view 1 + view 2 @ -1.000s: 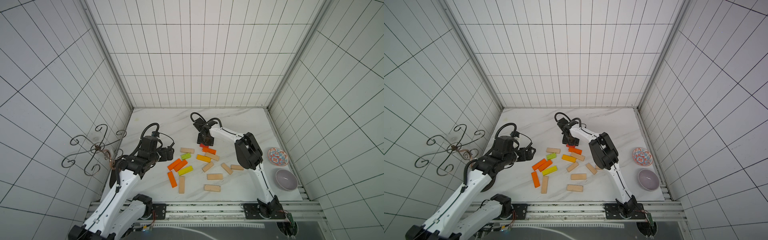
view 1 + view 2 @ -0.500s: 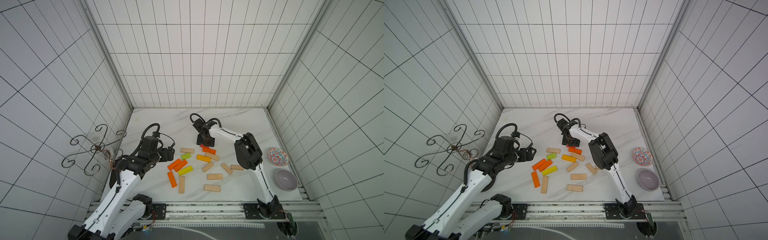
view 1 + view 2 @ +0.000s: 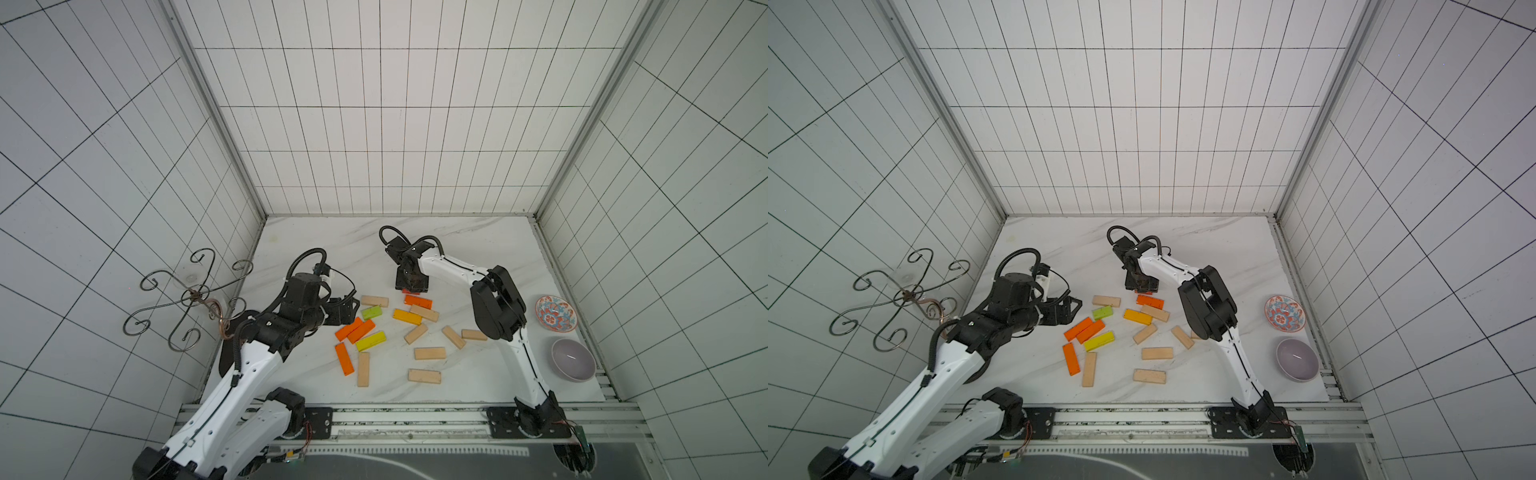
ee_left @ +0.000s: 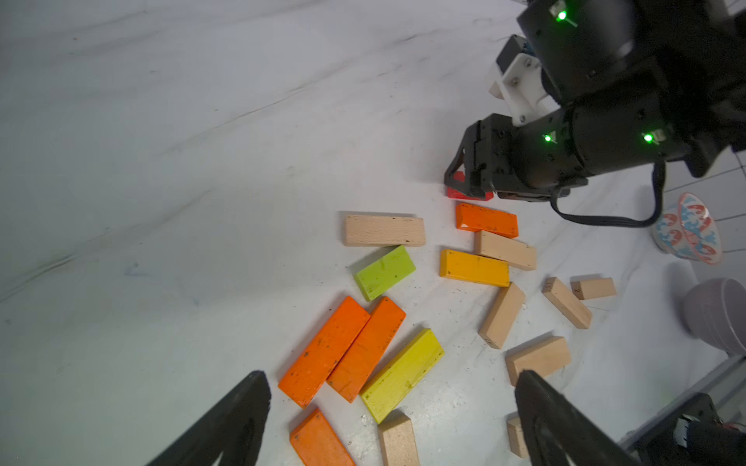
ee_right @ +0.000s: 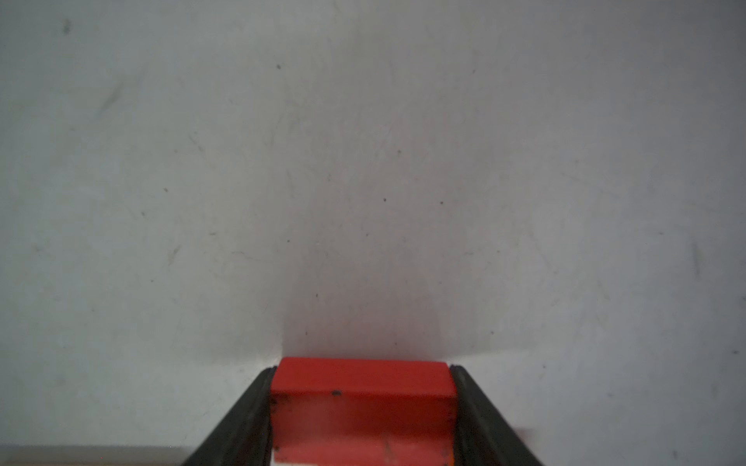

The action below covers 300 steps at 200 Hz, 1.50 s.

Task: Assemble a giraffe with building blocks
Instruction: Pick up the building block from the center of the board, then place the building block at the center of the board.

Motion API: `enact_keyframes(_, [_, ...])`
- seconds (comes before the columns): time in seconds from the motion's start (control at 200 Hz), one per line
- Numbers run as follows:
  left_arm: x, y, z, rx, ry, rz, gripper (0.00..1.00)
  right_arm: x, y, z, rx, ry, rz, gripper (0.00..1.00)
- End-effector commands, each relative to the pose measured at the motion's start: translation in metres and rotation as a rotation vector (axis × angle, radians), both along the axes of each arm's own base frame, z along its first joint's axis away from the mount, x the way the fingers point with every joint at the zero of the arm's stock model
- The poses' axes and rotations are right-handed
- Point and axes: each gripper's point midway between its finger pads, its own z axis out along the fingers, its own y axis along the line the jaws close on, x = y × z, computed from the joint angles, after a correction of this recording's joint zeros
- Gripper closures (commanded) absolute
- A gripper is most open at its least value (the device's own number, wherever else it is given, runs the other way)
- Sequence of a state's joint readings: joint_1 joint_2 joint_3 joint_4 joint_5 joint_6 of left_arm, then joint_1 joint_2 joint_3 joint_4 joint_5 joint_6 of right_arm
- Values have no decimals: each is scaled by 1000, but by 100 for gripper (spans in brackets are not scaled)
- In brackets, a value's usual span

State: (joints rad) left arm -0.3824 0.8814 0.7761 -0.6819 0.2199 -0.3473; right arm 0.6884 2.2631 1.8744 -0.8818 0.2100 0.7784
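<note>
Right gripper clamping smooth red rectangular block, left gripper spread wide, veined marble tabletop

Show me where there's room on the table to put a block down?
Bare table lies between the back wall and the right claw, which grips a red block, and along the front rail. Between the left claw and the patterned bowl, blocks crowd it.

Your red block is pinched in the right tool, just beyond a flat orange block. Plain wooden blocks, a green block and a yellow block lie flat, scattered nearby.
</note>
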Motion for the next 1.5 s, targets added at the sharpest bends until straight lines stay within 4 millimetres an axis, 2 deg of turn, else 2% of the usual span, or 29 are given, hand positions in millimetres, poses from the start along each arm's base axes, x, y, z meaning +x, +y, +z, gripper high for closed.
enact_keyframes(0.0, [-3, -39, 22, -125, -73, -126, 4, 30, -29, 54, 3, -110, -25, 58])
enact_keyframes(0.2, [6, -80, 37, -192, -127, -223, 3, 78, -66, 73, 6, -166, -21, 60])
enact_keyframes(0.395, [21, -88, 42, -170, -187, -247, 3, 123, -90, 66, -29, -186, 27, 60])
enact_keyframes(0.56, [26, -94, 32, -172, -177, -268, 3, 148, -92, 53, -15, -191, 103, 60])
enact_keyframes(0.705, [30, -94, 23, -161, -161, -262, 3, 157, -86, 37, -3, -190, 141, 60])
enact_keyframes(0.935, [33, -91, 16, -141, -149, -241, 3, 156, -71, 11, 49, -153, 148, 60])
enact_keyframes(1.084, [33, -91, 17, -140, -151, -244, 3, 161, -81, 2, 24, -159, 92, 56])
enact_keyframes(1.229, [32, -91, 16, -137, -148, -245, 3, 164, -89, -4, 5, -155, 74, 49])
enact_keyframes(1.404, [33, -89, 16, -131, -150, -236, 3, 164, -86, -3, 14, -154, 92, 31])
enact_keyframes(1.494, [33, -87, 17, -125, -154, -225, 3, 165, -85, 3, 22, -160, 94, 26])
